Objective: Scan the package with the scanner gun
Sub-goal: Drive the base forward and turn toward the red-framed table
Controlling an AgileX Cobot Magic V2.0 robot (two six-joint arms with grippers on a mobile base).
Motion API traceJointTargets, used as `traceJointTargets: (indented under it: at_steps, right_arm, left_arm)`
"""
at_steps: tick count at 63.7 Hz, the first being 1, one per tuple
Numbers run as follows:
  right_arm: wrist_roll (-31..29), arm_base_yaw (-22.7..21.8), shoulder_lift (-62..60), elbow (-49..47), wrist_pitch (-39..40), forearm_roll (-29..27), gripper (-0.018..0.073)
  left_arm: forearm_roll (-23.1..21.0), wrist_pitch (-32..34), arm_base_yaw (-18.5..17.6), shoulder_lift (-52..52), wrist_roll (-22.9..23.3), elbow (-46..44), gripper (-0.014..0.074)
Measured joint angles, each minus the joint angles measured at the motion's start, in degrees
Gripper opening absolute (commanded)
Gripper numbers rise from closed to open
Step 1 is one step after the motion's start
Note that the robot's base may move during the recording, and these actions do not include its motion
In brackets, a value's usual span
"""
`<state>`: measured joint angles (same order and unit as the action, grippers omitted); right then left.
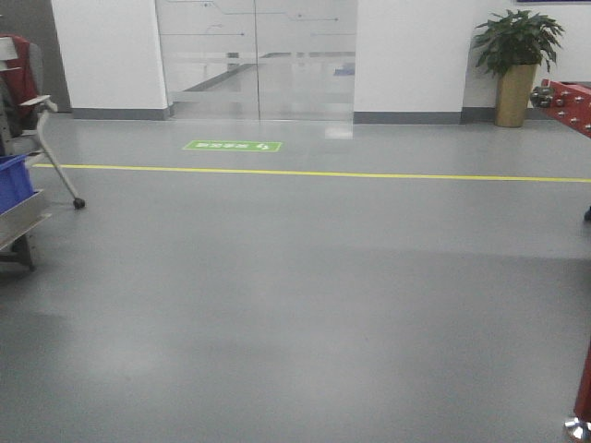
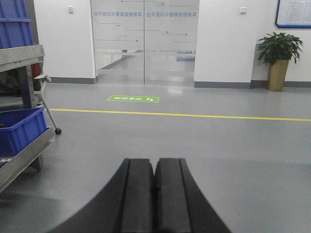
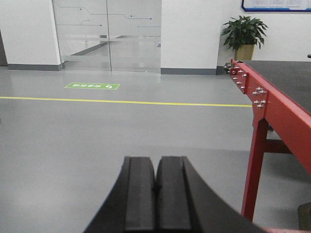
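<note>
Neither the package nor the scanner gun shows in any view. My left gripper is shut, its black fingers pressed together with nothing between them, pointing out over the grey floor. My right gripper is likewise shut and empty, held level beside a red table frame. The front view shows neither gripper.
A red-framed table with a dark top stands on the right. On the left, a metal rack holds a blue bin. A yellow floor line, green floor sign, glass doors and potted plant lie ahead.
</note>
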<state>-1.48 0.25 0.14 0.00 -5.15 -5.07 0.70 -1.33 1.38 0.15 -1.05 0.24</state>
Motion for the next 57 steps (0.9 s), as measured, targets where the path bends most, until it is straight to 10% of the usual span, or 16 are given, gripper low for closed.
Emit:
traceJointTargets:
  at_steps: [57]
  right_arm:
    - [0.0, 0.0, 0.0, 0.0, 0.0, 0.0, -0.0153]
  left_arm:
    - [0.0, 0.0, 0.0, 0.0, 0.0, 0.0, -0.0111]
